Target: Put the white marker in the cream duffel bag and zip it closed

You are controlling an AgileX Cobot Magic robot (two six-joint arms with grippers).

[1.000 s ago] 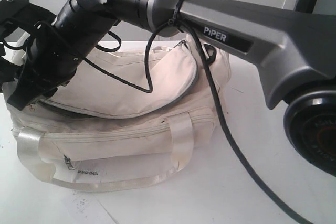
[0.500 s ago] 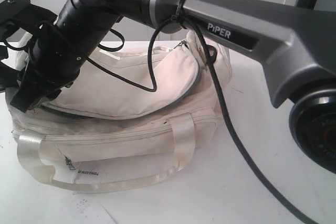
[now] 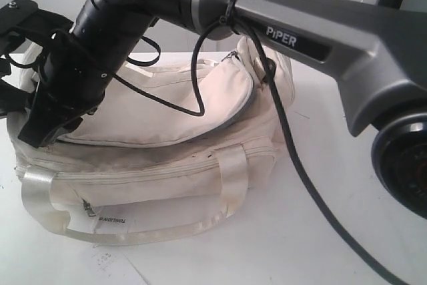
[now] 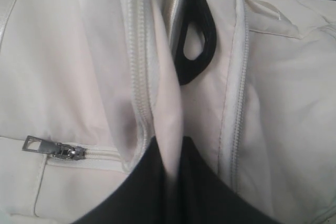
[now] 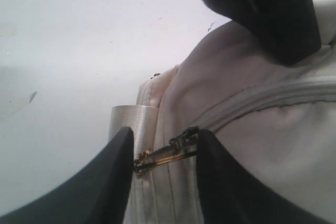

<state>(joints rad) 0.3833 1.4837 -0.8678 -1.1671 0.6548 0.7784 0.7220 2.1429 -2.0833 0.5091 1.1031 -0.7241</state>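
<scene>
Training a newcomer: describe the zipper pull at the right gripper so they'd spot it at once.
Start at the cream duffel bag, then follow the grey zipper around its top flap to the right gripper. The pull lies between its dark fingers; unlike the grey front-pocket pull, it looks brassy.

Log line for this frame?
left tool: pinching fold of cream fabric duffel bag; right tool: closed on metal zipper pull; main zip: not fully closed; white marker: unseen
</scene>
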